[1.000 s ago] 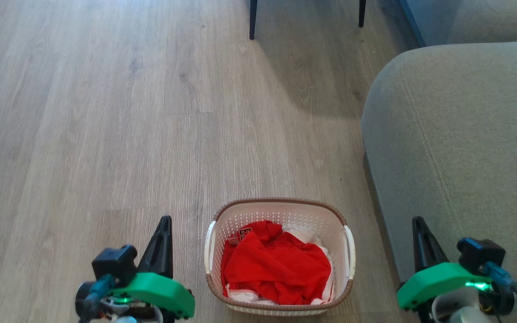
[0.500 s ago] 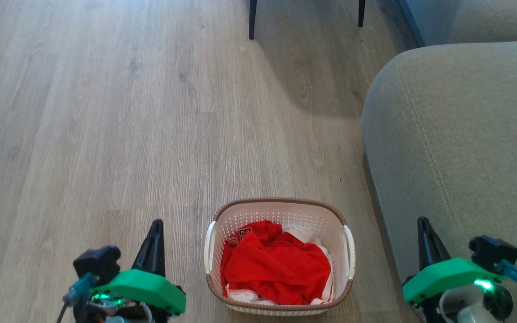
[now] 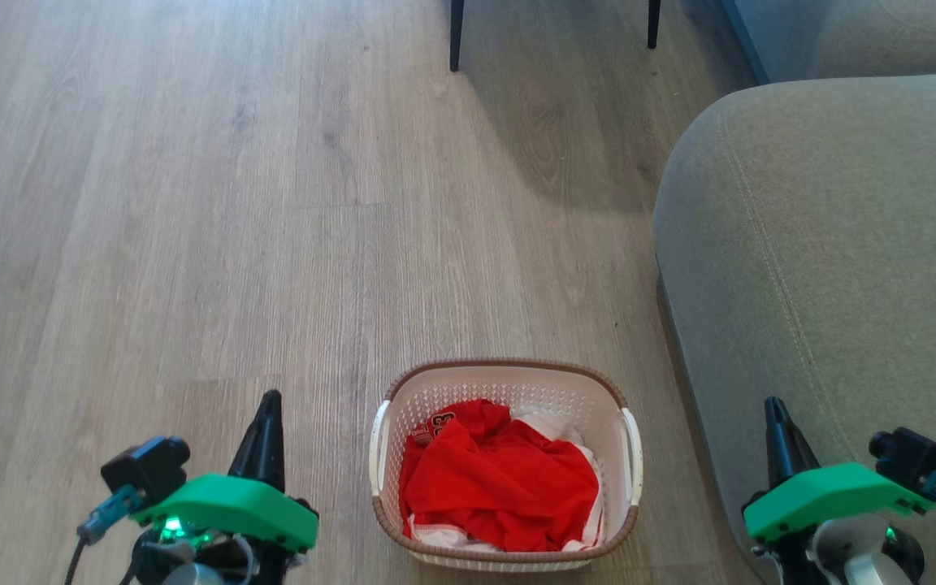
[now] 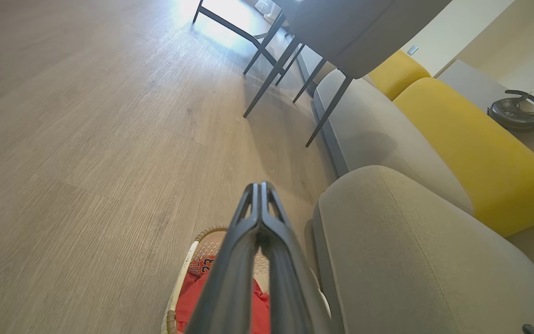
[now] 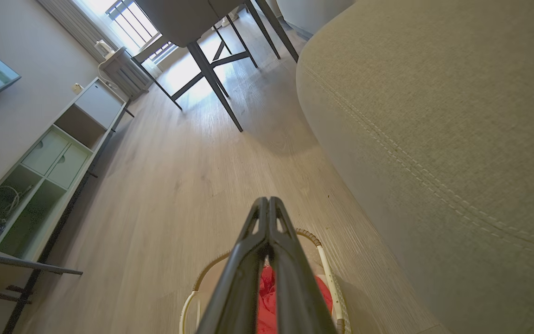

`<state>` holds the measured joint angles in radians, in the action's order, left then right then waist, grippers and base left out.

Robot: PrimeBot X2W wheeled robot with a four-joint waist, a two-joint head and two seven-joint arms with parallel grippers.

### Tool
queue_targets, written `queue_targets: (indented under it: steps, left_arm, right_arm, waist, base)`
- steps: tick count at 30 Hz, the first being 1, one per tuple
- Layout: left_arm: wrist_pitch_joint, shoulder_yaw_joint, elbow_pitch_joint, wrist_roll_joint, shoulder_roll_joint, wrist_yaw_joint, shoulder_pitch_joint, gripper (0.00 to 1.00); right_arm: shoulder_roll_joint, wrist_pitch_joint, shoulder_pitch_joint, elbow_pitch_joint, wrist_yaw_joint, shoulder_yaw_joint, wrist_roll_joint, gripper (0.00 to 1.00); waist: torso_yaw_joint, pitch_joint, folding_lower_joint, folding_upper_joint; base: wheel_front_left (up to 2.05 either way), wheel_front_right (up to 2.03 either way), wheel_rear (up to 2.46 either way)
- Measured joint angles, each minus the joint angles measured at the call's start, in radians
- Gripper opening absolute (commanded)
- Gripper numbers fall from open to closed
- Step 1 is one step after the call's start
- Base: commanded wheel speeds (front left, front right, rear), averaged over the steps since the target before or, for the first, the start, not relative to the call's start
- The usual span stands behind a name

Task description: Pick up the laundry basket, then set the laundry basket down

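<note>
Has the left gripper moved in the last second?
Yes. In the head view the left gripper has slid to the left, widening its gap from the laundry basket, which has stayed put.

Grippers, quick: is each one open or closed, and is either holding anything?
Left gripper: closed, holding nothing.
Right gripper: closed, holding nothing.

- You have a pale wood-look plank floor (image 3: 192,203) across the whole room.
- On your right a grey sofa arm (image 3: 825,244) stands on it, with yellow cushions (image 4: 471,157) further along.
- Dark chair legs (image 3: 457,36) stand ahead of you.
- A pale shelf unit (image 5: 54,153) lines the wall, and a bright window (image 5: 130,21) lights the far end.
</note>
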<state>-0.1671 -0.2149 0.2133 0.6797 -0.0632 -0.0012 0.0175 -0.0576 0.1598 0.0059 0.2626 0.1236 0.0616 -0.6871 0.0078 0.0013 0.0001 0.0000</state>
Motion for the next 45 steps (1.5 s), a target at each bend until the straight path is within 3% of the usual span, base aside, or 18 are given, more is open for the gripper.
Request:
queue_targets:
  steps: [45]
  left_arm:
    - [0.123, 0.127, 0.029, 0.503, -0.002, -0.062, -0.023, 0.0]
  right_arm:
    - [-0.001, -0.125, -0.023, 0.005, 0.0, -0.081, -0.492, 0.0]
  waist:
    - [-0.004, 0.001, 0.0, 0.0]
  base:
    - [0.0, 0.0, 0.0]
